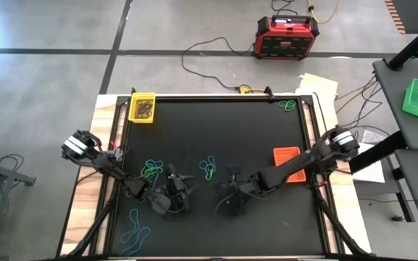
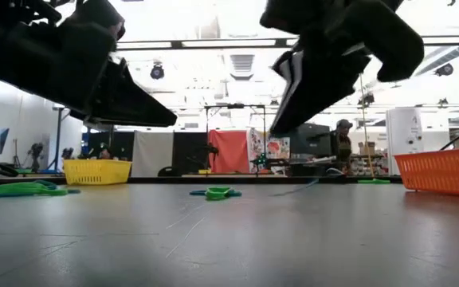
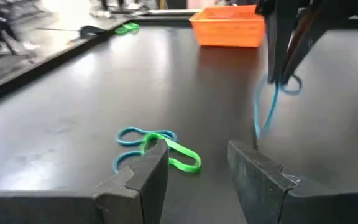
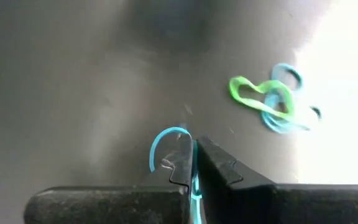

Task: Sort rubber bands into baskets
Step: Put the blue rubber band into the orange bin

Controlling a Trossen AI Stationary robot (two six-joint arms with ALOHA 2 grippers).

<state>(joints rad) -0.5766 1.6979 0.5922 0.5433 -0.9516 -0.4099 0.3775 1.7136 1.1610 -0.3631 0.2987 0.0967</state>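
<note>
While a limp, light blue rubber band (image 4: 166,144) is pinched in the closed right tool (image 4: 193,163) at lower centre, above the counter (image 1: 252,130), the left tool (image 3: 194,171) is held open beside it.

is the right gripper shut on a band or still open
Shut. In the right wrist view the right gripper has its dark fingers pressed together on a thin blue rubber band, which loops out beside them.

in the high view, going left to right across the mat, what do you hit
yellow basket → green bands → left gripper → green-blue bands → right gripper → orange basket
</note>
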